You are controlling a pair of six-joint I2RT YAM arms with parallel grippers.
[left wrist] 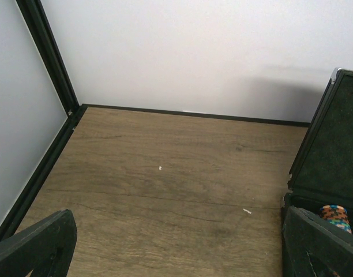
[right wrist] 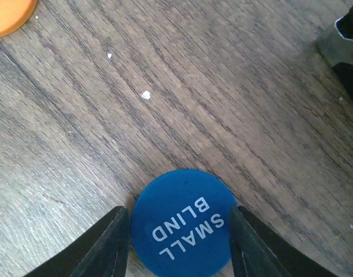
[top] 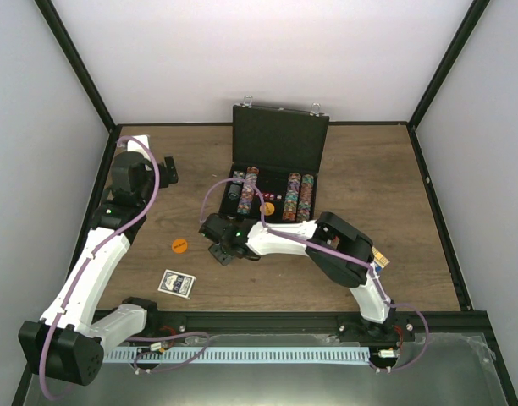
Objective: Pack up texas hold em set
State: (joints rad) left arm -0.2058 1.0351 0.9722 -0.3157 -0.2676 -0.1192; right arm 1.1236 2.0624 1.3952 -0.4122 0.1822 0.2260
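Note:
The black case [top: 280, 139] stands open at the back of the table, with rows of multicoloured chips [top: 297, 196] in its tray. In the right wrist view a blue disc [right wrist: 182, 222] marked SMALL BLIND lies flat on the wood. My right gripper [right wrist: 179, 231] has a finger against each side of its rim. From above, that gripper [top: 223, 251] hides the disc, just in front of the case's left corner. An orange disc [top: 179, 245] and the blue-backed card deck [top: 176, 283] lie further left. My left gripper [top: 162, 169] stays open at the far left, holding nothing.
The case's silver corner [right wrist: 341, 46] shows at the right wrist view's upper right, and the orange disc [right wrist: 9, 14] at its upper left. The upright lid [left wrist: 332, 144] and some chips [left wrist: 336, 216] are to the right of the left gripper. A black frame rail [top: 85, 182] borders the table's left side.

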